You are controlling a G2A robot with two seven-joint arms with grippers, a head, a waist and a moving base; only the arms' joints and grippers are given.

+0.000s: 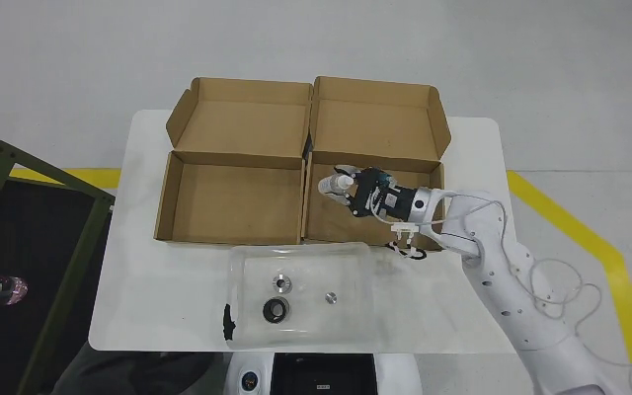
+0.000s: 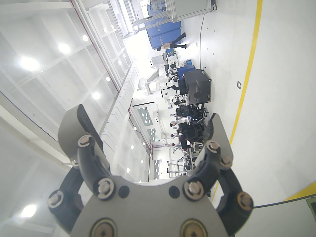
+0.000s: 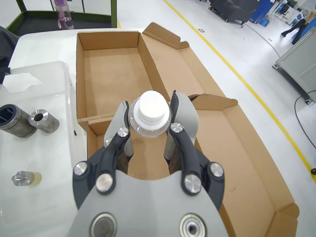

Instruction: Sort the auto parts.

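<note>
The right gripper (image 3: pixel 149 102), clenched on the white part (image 3: pixel 151 118) over a cardboard box (image 3: pixel 229 154), should lower nearer its floor before releasing; the left gripper (image 2: pixel 148 114) gapes empty.

No text, number or brand can be read here. The blue machine (image 2: pixel 163 36), well beyond the yellow floor line (image 2: pixel 247 75), carries a small white mark and some print, too small to make out. A little dark square marker (image 2: pixel 239 84) lies on the floor just beside that line; its sign is not legible. The pink bottle (image 3: pixel 64 13), well apart from the line, has a dark band with unreadable print.
</note>
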